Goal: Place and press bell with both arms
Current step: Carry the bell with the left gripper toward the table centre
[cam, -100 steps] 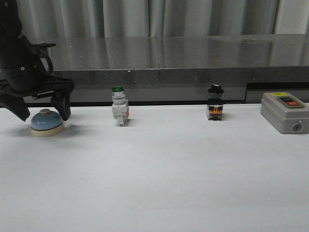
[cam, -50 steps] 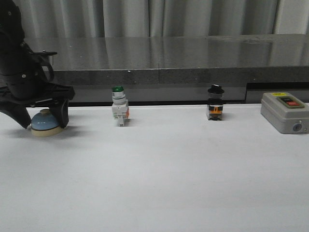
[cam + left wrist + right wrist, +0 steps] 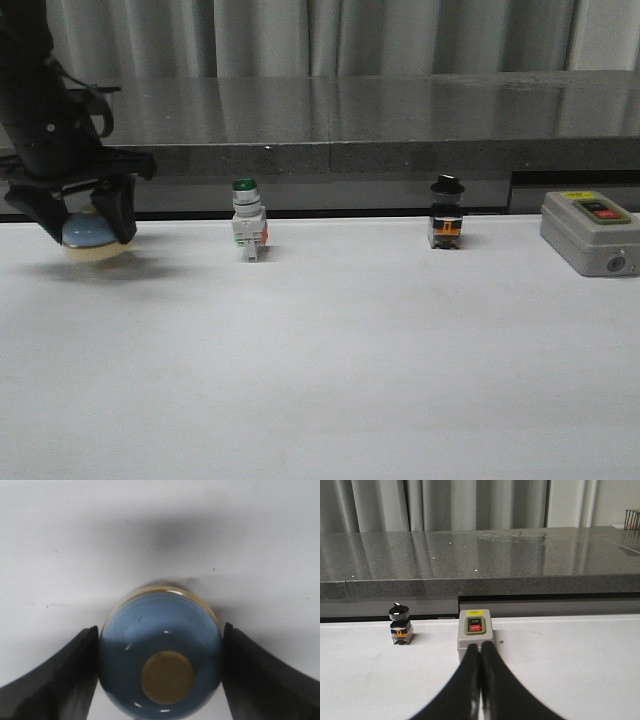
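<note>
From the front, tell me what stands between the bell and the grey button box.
In the front view, two switches stand between the bell and the grey button box: the green-capped switch, then the black-knobbed switch. The rest is bare table.

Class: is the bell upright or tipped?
Upright: the bell shows its knob facing the wrist camera, dome level between the left pincer fingers in front view.

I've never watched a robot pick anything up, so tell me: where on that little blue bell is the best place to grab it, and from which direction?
Best from straight above, fingers on opposite sides of the bell's round dome, low near the cream base where it is widest. The left gripper does just that. This probably keeps the knob on top free for pressing.
</note>
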`<state>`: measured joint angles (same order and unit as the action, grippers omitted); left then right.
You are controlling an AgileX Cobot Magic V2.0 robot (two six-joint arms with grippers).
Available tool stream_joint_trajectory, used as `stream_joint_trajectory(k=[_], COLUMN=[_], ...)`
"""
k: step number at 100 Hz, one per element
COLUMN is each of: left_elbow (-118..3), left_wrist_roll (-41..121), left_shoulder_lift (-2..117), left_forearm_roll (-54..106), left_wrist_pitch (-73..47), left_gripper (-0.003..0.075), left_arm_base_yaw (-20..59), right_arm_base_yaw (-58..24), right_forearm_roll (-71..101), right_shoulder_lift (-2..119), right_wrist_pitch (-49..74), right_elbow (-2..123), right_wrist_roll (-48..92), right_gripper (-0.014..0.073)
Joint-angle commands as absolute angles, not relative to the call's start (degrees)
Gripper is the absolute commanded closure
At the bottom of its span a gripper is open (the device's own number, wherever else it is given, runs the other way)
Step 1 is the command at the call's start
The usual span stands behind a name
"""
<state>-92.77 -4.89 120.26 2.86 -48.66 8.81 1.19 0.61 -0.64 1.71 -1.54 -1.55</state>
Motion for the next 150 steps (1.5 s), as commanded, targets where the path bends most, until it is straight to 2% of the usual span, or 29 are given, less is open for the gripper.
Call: stream_joint_trajectory(k=[1, 25, 56, 98, 150], left_elbow=[-98.5, -109.2, -118.2, -118.8, -118.8], left_wrist_roll=[-5.0, -5.0, -1.8, 0.0, 0.0], left_shoulder_lift=[116.1, 116.1, 116.1, 117.9, 128.6], left_forearm_roll=[4.7, 10.1, 10.3, 10.3, 10.8], left_wrist_pitch=[-52.8, -63.4, -65.3, -65.2, -65.7], left_gripper=[0.0534, 0.0534, 0.0534, 0.0534, 0.0528], left_arm_base_yaw=[9.2, 9.8, 19.0, 33.0, 35.0], right_arm_base_yaw=[1.4, 1.4, 1.4, 1.4, 1.4], right_forearm_roll=[0.0, 0.0, 0.0, 0.0, 0.0], right_shoulder_lift=[-1.4, -1.4, -1.4, -1.4, -1.4], right_wrist_pitch=[-2.9, -2.9, -2.9, -2.9, -2.9], right_elbow=[-0.6, -0.6, -0.6, -0.6, -0.6], right_wrist_roll=[-1.4, -1.4, -1.4, -1.4, -1.4], right_gripper=[0.0654, 0.0654, 0.0654, 0.0654, 0.0654])
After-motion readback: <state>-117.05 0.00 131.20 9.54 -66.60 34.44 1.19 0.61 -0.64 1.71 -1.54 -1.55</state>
